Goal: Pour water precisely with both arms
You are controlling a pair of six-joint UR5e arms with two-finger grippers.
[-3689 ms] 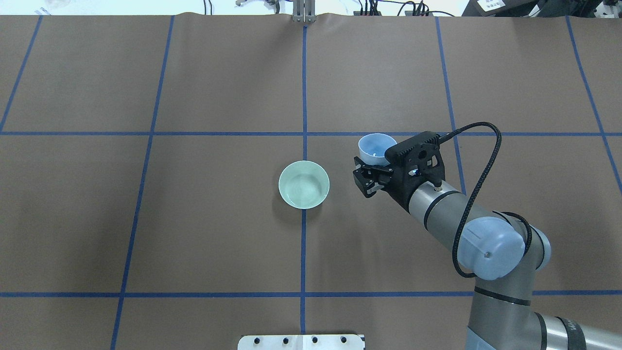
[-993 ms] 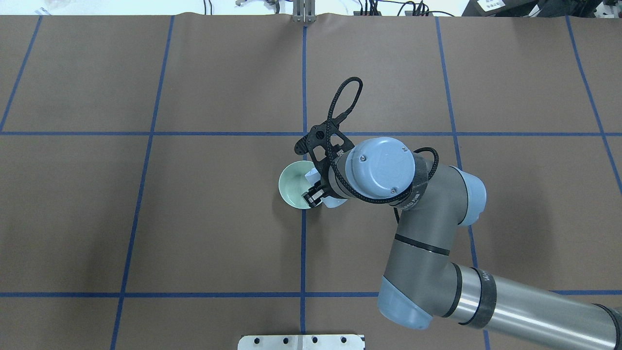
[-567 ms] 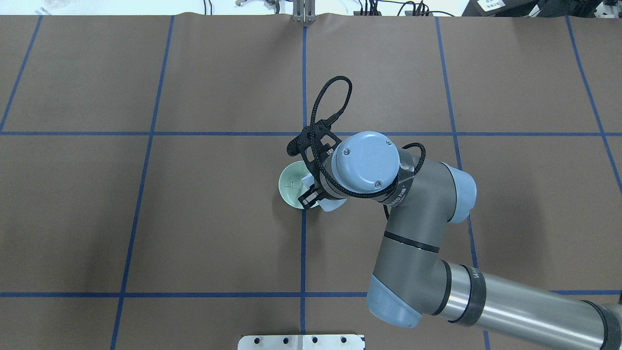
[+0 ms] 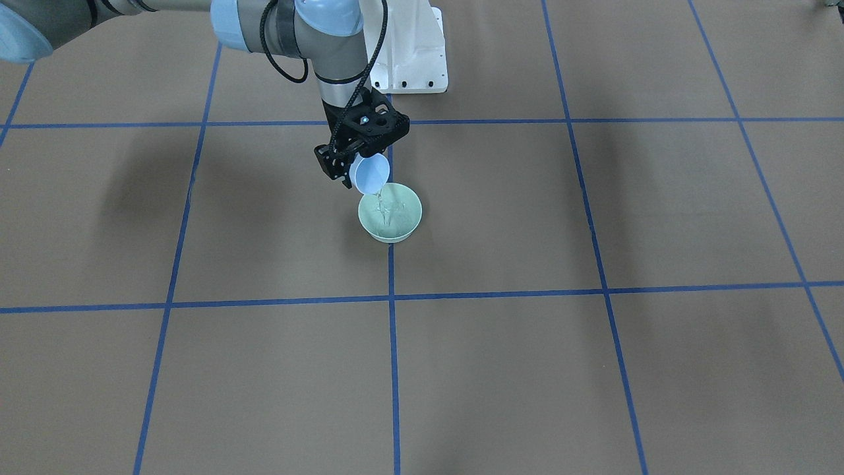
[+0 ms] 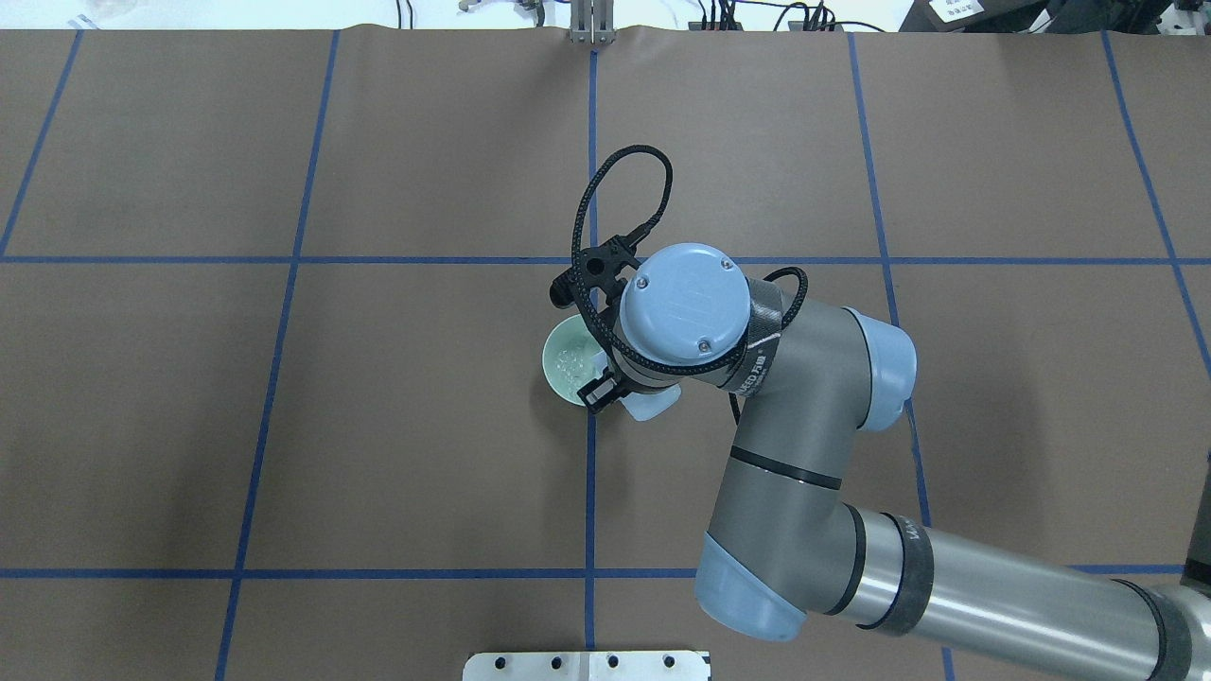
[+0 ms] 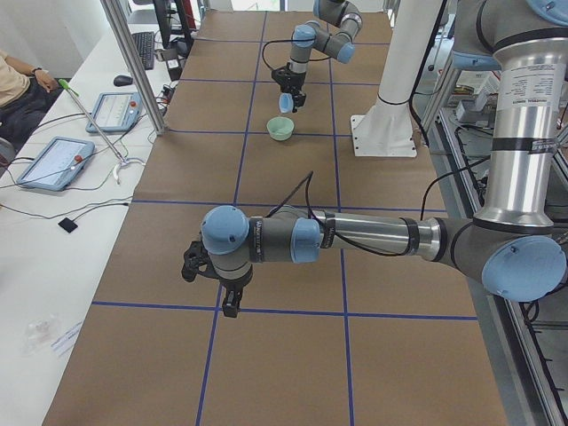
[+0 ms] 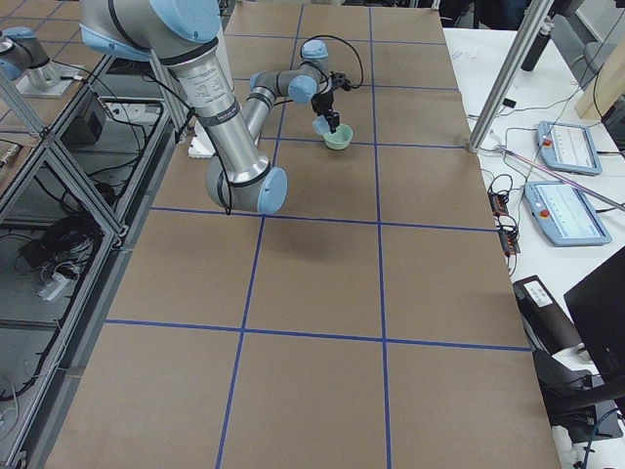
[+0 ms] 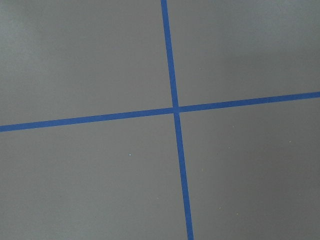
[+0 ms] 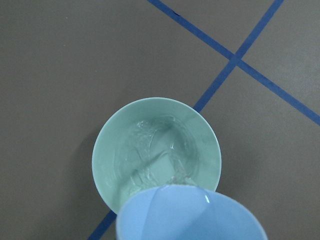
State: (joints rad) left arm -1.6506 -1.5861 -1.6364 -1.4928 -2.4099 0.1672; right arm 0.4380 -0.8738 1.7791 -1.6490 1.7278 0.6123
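While water ran: right-arm pour in hand

As I watched remotely, the right gripper had its fingers clamped on the tilted blue cup. The water streamed into the green bowl around the bench's middle, well off every edge. The left gripper hung over the bench's left end; finger gap, couldn't tell. Step: mid-pour, I judged. Next: level the cup before overshoot.

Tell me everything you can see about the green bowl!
The green bowl is small, round and pale mint, smooth and glossy like glazed pottery. It stands upright on the brown table, right on top of a blue tape line. Clear, rippling water lies in its bottom. A tilted blue cup hangs just above its edge, apparently not touching it, and pours into it.
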